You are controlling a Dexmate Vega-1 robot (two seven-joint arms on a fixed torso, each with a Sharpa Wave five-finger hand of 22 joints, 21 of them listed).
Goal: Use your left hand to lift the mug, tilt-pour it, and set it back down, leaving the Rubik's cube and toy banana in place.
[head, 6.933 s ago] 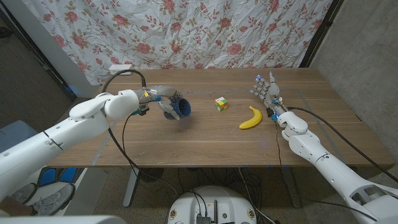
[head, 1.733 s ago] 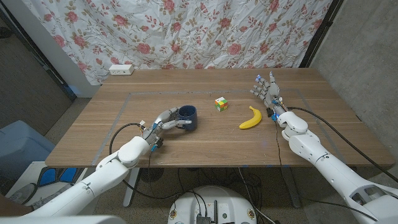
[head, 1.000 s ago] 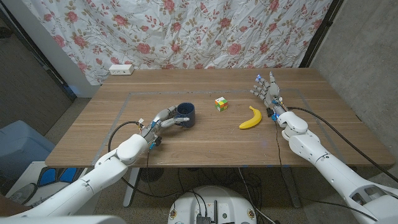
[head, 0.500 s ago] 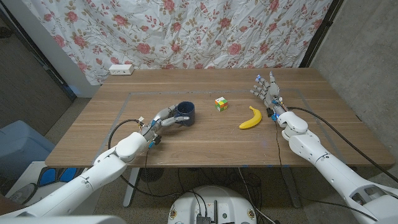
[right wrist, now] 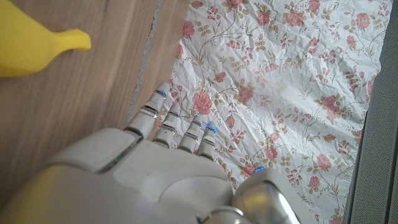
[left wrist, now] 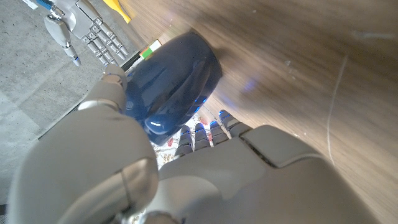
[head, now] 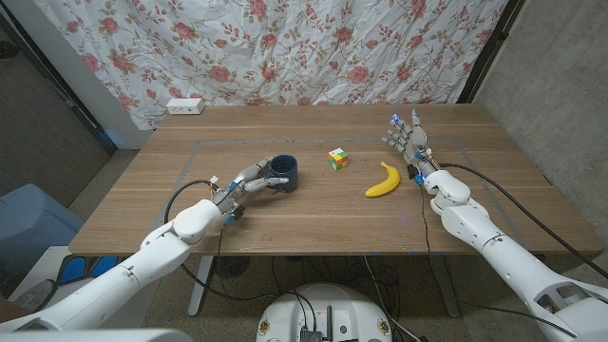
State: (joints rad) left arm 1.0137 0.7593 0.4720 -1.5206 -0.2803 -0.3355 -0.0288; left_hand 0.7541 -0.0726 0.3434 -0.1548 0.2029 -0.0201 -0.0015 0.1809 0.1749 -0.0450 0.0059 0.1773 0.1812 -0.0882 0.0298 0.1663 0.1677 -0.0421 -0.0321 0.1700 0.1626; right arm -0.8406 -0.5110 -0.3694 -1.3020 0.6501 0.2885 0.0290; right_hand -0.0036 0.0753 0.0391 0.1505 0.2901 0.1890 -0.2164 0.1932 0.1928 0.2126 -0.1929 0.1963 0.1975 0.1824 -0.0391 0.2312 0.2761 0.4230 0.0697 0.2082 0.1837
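A dark blue mug [head: 282, 173] stands upright on the wooden table [head: 313, 223], left of centre. My left hand [head: 249, 180] is at its near-left side, thumb on one side and fingers along the other, no longer holding it. In the left wrist view the mug [left wrist: 171, 78] sits between the thumb and the fingertips [left wrist: 205, 129]. The Rubik's cube [head: 338, 159] lies right of the mug, and the toy banana [head: 383, 180] is further right. Beyond the banana, my right hand [head: 408, 138] stands with fingers spread and holds nothing. The banana's tip [right wrist: 37, 46] appears in the right wrist view.
A white power strip [head: 185, 106] lies at the table's far left edge. A floral curtain [head: 285, 47] hangs behind the table. A faint taped rectangle [head: 199, 144] marks the working area.
The mug, tilted in the air earlier, now stands upright on the table. Over the last second the left forearm has shifted slightly while the hand stays at the mug. The right arm is still.
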